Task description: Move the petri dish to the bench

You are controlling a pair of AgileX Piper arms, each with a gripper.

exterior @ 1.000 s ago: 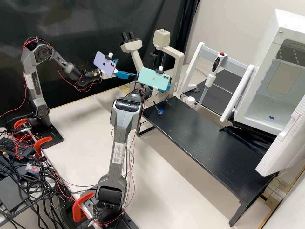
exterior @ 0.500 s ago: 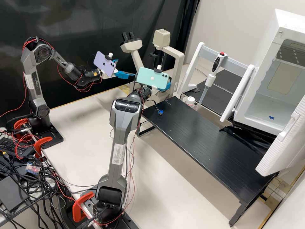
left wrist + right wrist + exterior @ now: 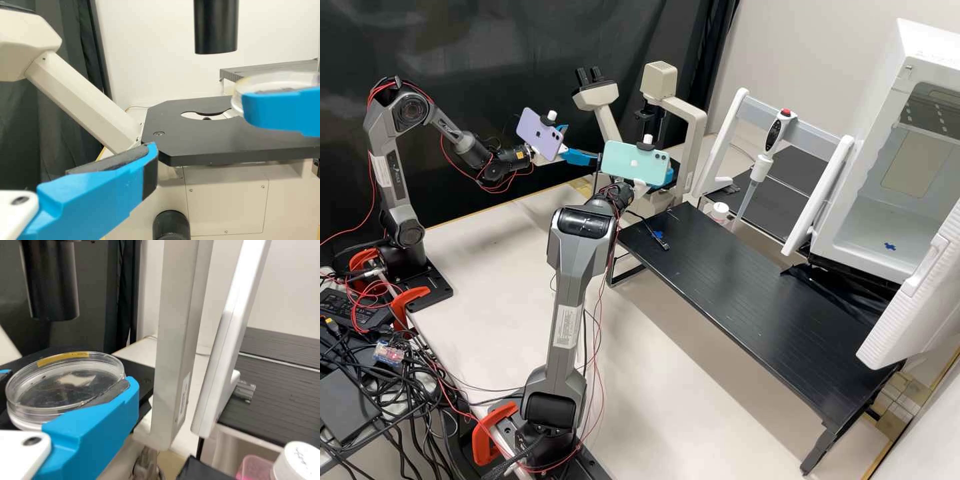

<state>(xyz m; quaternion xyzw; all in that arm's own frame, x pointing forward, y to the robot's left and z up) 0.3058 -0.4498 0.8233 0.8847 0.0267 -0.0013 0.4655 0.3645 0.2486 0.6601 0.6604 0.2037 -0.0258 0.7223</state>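
Clear plastic petri dish (image 3: 65,381), held in R gripper (image 3: 69,379), far side, nr microscope (image 3: 685,119); L gripper (image 3: 582,142), to its left, wide w/ nothing in it. Dish prob. light, stiff, slick, crackable: grip low, lid may slip.

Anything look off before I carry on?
A black cable droops by the blue cross on the black bench, odd because it could hinder setting down the petri dish. I see nothing spilled.
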